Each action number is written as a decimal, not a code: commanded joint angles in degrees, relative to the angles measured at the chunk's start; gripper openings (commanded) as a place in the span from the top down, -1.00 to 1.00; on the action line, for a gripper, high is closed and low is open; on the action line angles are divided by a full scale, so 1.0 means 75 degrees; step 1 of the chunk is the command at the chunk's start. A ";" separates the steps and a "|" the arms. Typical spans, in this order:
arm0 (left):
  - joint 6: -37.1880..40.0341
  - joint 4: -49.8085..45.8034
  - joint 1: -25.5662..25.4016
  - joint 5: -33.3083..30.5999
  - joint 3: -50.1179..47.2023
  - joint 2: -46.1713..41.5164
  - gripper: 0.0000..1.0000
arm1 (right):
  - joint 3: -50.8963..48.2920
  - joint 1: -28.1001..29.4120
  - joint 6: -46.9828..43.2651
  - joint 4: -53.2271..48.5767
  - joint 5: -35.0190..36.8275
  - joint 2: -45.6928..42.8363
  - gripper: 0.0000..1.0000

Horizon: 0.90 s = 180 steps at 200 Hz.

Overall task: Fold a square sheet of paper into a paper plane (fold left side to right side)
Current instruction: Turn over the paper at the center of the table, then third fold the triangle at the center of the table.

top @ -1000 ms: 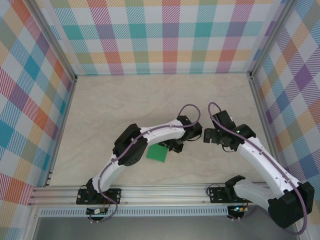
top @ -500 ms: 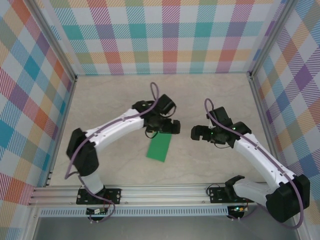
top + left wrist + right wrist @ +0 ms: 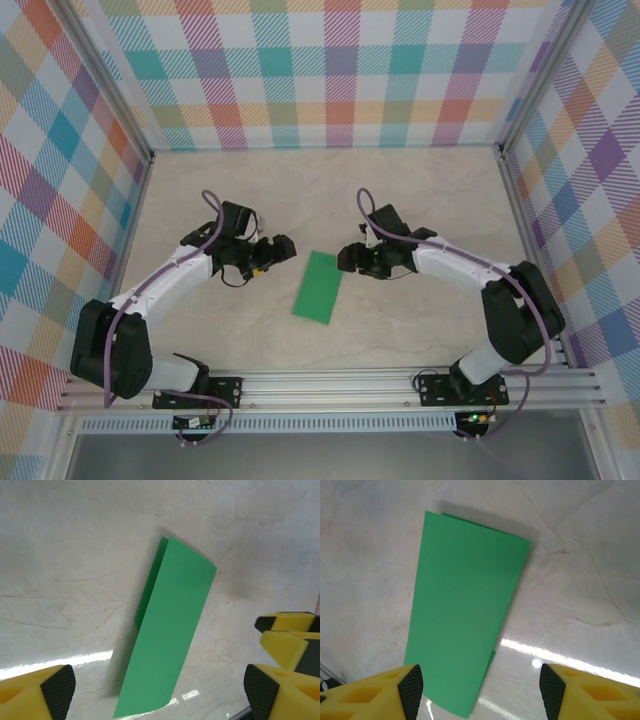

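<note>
Marbled table (image 3: 420, 190): folded green paper (image 3: 319, 286) lies between left fingers (image 3: 52, 690) and right fingers (image 3: 555, 692), both apart.

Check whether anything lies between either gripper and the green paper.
Nothing visible does. The folded green paper lies flat on the table, with the left gripper on one side and the right gripper on the other, both open. There is just bare tabletop in each gap.

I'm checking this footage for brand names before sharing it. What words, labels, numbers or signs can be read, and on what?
None: no text can be read anywhere.
The green paper is plain, and the table, checked walls and white arms show no legible marking.
</note>
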 commanded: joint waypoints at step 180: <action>-0.0015 0.1314 -0.0299 0.1879 0.0033 0.2550 -0.51 | 0.1262 0.0187 -0.0098 0.0784 -0.0374 0.2450 -0.22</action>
